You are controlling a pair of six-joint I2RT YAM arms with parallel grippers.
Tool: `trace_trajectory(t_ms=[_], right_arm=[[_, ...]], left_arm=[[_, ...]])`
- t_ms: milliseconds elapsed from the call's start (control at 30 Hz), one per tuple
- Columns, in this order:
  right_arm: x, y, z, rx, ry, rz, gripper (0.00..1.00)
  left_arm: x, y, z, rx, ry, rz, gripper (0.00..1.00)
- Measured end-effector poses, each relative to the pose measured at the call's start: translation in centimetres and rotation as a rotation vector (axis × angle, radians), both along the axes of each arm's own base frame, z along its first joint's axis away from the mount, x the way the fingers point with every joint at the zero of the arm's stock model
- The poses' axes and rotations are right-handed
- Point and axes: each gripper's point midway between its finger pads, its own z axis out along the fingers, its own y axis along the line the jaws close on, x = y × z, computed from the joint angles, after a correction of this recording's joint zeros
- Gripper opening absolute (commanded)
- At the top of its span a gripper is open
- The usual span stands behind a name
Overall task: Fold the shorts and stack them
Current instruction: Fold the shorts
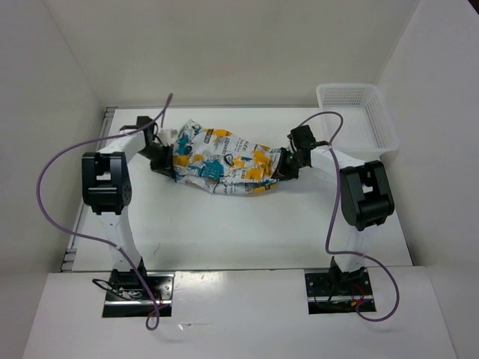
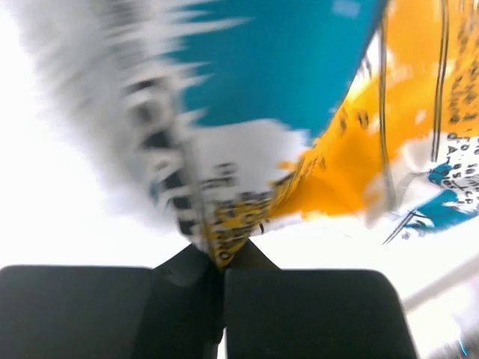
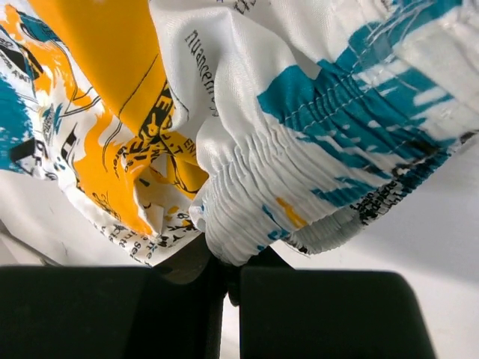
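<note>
The shorts [image 1: 221,162], white with yellow-orange, teal and black print, hang crumpled and stretched between my two grippers over the back middle of the table. My left gripper [image 1: 168,161] is shut on the shorts' left end; in the left wrist view the fabric [image 2: 299,112] is pinched between the fingers [image 2: 221,263] and looks blurred. My right gripper [image 1: 285,166] is shut on the right end; in the right wrist view the gathered elastic waistband [image 3: 299,179] is pinched at the fingertips [image 3: 233,263].
A white plastic mesh basket [image 1: 358,117] stands at the back right corner of the white table [image 1: 239,232]. White walls close in the left, back and right sides. Purple cables loop from both arms.
</note>
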Motion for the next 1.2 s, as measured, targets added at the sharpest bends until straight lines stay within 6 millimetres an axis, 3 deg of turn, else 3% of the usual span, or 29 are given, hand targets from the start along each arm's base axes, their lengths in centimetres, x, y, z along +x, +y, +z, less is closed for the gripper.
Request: trace_trajectory(t_ms=[100, 200, 267, 300, 367, 400, 533, 667, 933, 1200], right_arm=[[0.8, 0.6, 0.3, 0.011, -0.020, 0.005, 0.03], [0.7, 2.3, 0.3, 0.029, -0.035, 0.037, 0.03], [0.3, 3.3, 0.1, 0.026, -0.034, 0.065, 0.03], [0.2, 3.6, -0.2, 0.022, -0.031, 0.072, 0.03], [-0.2, 4.3, -0.7, 0.015, -0.023, 0.091, 0.04], [-0.2, 4.7, -0.8, 0.012, -0.022, 0.098, 0.04], [0.3, 5.3, -0.8, 0.012, -0.032, 0.109, 0.04], [0.7, 5.4, -0.5, 0.009, -0.049, 0.110, 0.04], [0.8, 5.4, -0.5, 0.005, -0.056, 0.112, 0.04], [0.9, 5.3, -0.5, 0.003, -0.057, 0.111, 0.04]], left_arm=[[1.8, 4.2, 1.2, 0.092, -0.079, 0.057, 0.00], [2.0, 6.0, 1.6, 0.147, -0.106, 0.056, 0.01], [1.9, 6.8, 1.4, 0.190, -0.113, 0.033, 0.49], [1.9, 7.1, 1.3, 0.202, -0.115, 0.021, 0.68], [1.7, 7.4, 1.4, 0.207, -0.121, 0.003, 0.96], [1.4, 7.4, 1.5, 0.198, -0.123, -0.004, 0.99], [-0.2, 7.1, 3.2, 0.102, -0.132, -0.004, 0.99], [-0.2, 8.7, 5.0, 0.073, -0.169, 0.069, 0.98], [0.7, 11.5, 2.2, 0.034, -0.080, 0.258, 0.96], [5.1, 13.5, 4.5, 0.143, -0.232, 0.346, 0.96]])
